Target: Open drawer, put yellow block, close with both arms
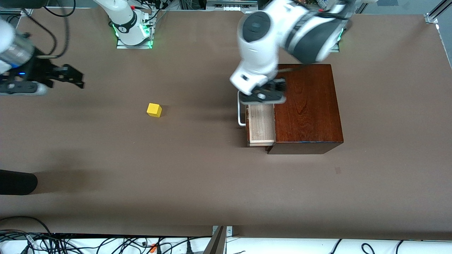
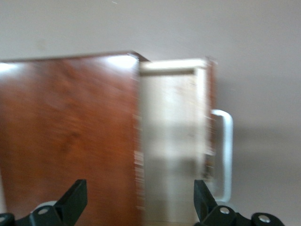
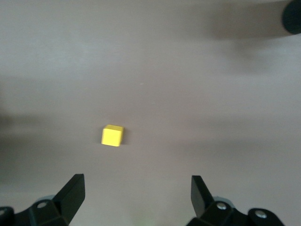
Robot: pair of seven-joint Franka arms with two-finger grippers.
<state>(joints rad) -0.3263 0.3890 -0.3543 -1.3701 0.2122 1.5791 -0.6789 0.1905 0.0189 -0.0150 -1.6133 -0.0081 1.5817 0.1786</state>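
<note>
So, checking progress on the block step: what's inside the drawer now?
The open part of the drawer shows only bare pale wood; the yellow block sits on the table. The left gripper covers one end, and the box hides the rest.

Robotics lab; brown-covered table (image 1: 197,183), aluminium framing (image 1: 436,12), loose cables (image 1: 70,243)

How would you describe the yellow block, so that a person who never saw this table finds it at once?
Start from the dark-brown wooden box at the left arm's end of the brown table, whose drawer stands pulled out. From its white handle, go toward the right arm's end. Alone on the bare cloth sits the yellow block, a small bright cube, the only yellow thing there.
</note>
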